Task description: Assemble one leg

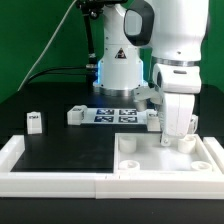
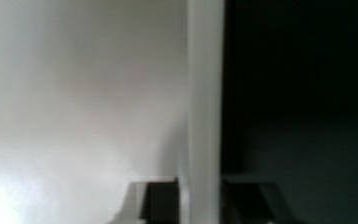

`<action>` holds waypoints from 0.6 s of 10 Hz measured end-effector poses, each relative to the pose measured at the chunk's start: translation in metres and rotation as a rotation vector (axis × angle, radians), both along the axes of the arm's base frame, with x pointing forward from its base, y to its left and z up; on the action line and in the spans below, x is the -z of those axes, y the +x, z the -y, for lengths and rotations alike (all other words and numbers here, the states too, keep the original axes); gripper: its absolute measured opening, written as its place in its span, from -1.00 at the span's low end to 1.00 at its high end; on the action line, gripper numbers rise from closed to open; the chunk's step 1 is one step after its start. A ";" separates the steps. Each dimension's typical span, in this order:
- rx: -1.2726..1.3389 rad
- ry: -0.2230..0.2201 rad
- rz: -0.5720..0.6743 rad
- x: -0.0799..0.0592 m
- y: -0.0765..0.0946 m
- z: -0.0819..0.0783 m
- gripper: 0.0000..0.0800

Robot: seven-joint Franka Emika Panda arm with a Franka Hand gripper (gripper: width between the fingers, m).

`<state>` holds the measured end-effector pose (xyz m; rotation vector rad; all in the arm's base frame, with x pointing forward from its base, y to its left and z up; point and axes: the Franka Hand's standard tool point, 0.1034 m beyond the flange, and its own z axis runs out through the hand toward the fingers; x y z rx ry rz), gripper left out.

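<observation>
Gripper of a Franka Panda arm hung low over the far side of the white tabletop, which lay at the exterior view's right on the black table, inside a low white fence. In the wrist view, two dark fingers stood on either side of the tabletop's raised rim, close against it. They pinched the rim. One leg sat upright at the exterior view's far left, near the fence and well apart from the tabletop. A second leg lay just beside the left end of the marker board, in front of the robot's base. Both legs were well apart from the gripper.
</observation>
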<state>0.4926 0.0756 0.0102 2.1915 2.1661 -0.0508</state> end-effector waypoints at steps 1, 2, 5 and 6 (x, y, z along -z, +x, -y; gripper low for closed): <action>0.000 0.000 0.000 0.000 0.000 0.000 -0.40; 0.000 0.000 0.000 0.000 0.000 0.000 -0.06; 0.000 0.000 0.000 0.000 0.000 0.000 0.56; 0.000 0.000 0.000 0.000 0.000 0.000 0.56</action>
